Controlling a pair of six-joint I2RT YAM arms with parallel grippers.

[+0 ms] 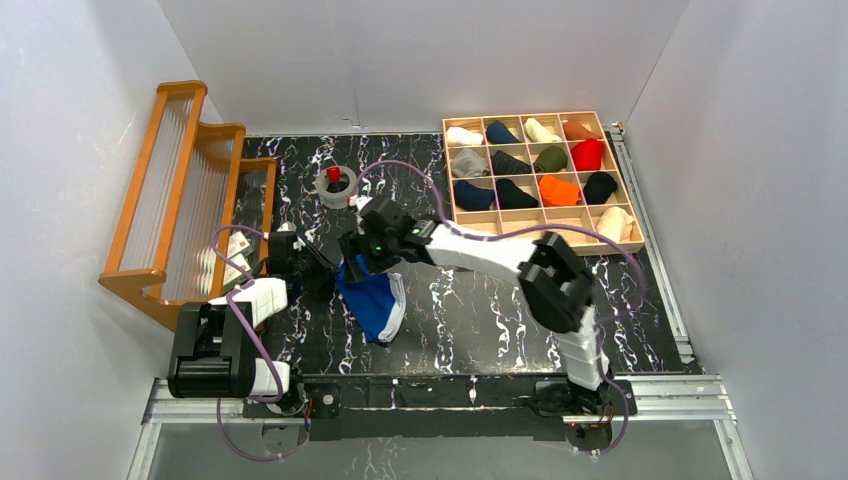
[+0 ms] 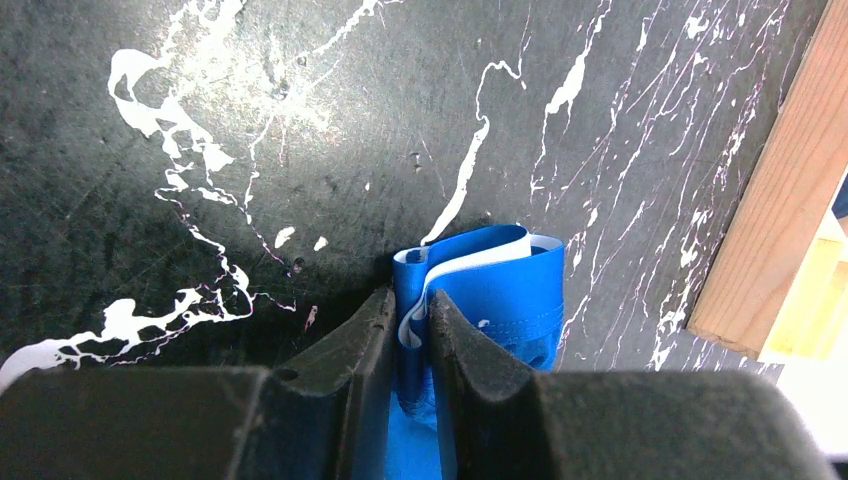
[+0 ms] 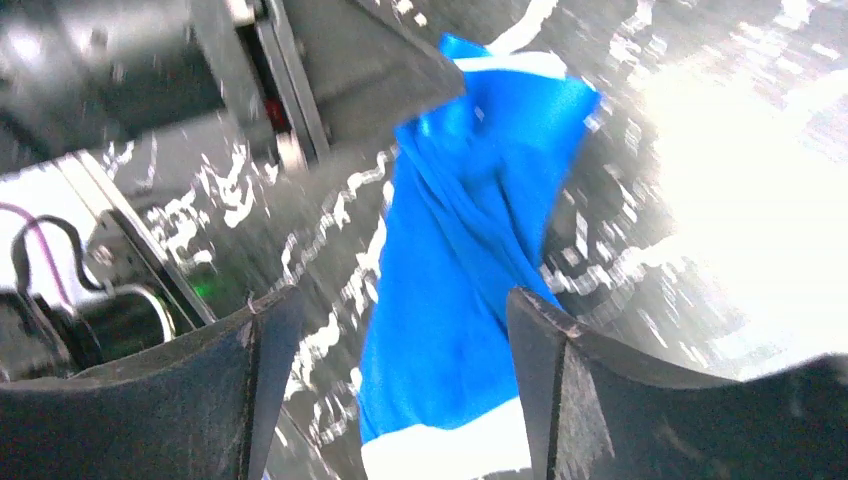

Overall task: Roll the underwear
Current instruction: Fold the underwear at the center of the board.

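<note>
The blue underwear [image 1: 373, 298] with a white stripe lies crumpled on the black marbled table, left of centre. My left gripper [image 1: 323, 272] is at its left edge. In the left wrist view, the left gripper [image 2: 410, 322] is shut on a folded edge of the underwear [image 2: 500, 285], with white trim showing between the pads. My right gripper [image 1: 356, 256] hovers over the cloth's far end. In the right wrist view the right gripper [image 3: 398, 302] stands open, its fingers wide on either side of the underwear [image 3: 470, 200] and not touching it.
A wooden compartment tray [image 1: 610, 176] of rolled socks sits at the back right. A wooden slatted rack [image 1: 180, 190] stands along the left wall. A tape roll [image 1: 336, 188] with a red object in it lies behind the grippers.
</note>
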